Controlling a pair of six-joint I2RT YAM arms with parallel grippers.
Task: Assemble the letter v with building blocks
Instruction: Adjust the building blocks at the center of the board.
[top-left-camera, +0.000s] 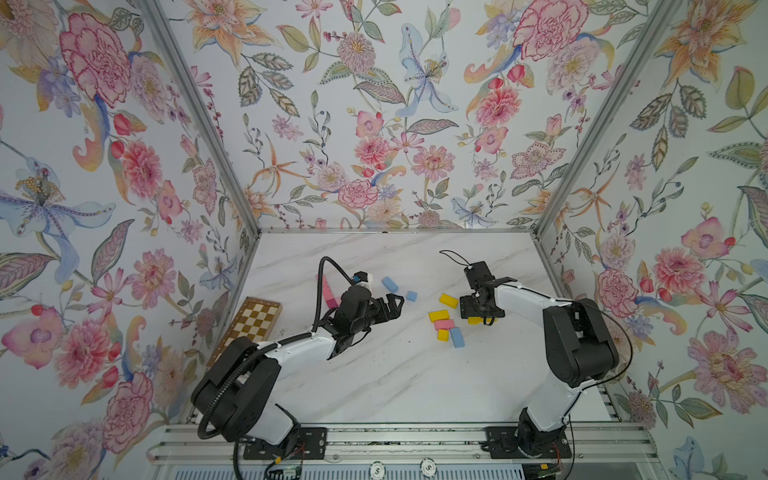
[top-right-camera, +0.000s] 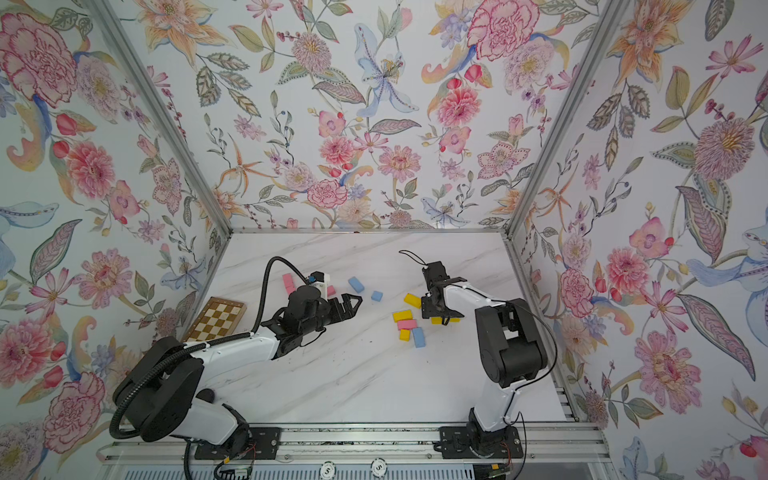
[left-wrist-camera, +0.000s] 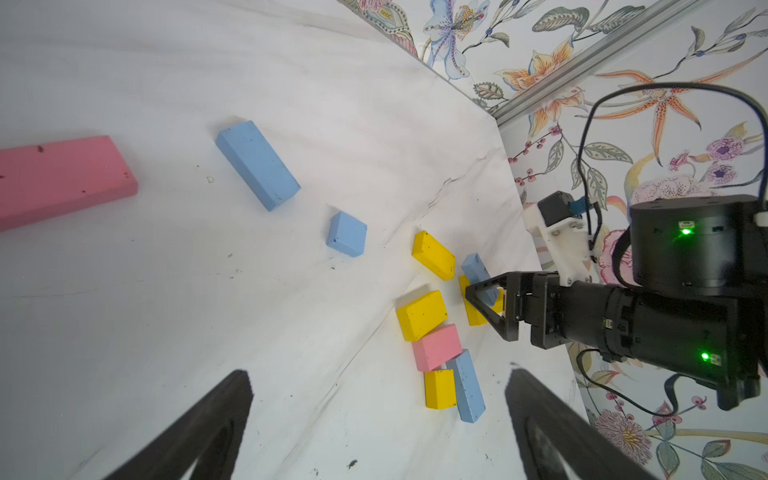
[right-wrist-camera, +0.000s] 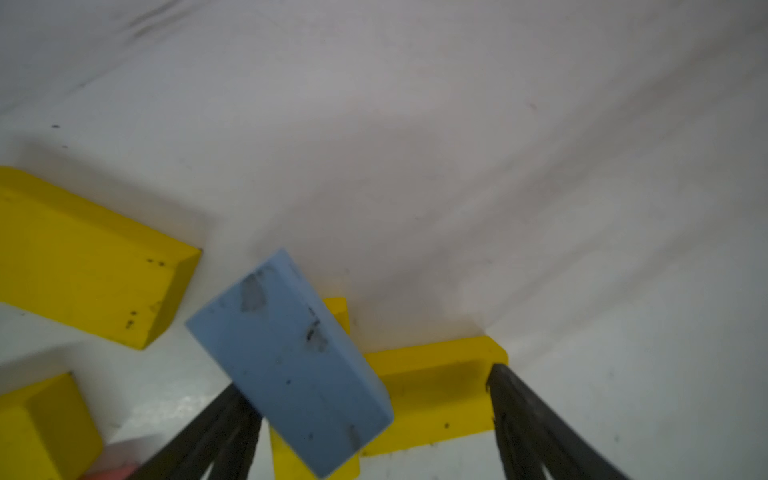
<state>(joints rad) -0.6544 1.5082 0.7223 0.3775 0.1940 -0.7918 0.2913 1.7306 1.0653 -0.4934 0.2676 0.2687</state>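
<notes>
On the right half of the bench, I am watching the right gripper pointing down onto a small pile of building blocks. In its wrist view the jaws are standing wide on either side of a light blue block, which is lying tilted across a yellow block. One finger seems to be touching the blue block's edge and the other is standing clear of it, so I am calling these jaws released, not gripping. I cannot tell how many yellow pieces are lying underneath, because the blue one is covering where they meet. In both top views the gripper's own body is hiding that blue block.

Just to the left, a yellow oblong is lying a little apart. In front of it a yellow brick, a pink brick, a small yellow square and a blue oblong are lying flat and packed together. I am not reading any letter in them.

Towards mid-bench a longer blue brick and a blue square are lying apart from each other. The left gripper is hovering near them, its jaws spread with nothing between them.

The left arm is mostly hiding the long pink bricks behind it. In the left wrist view, the frame edge is cutting one of them off. The checkered board is lying at the bench's left edge, and the same arm is covering its near end.
</notes>
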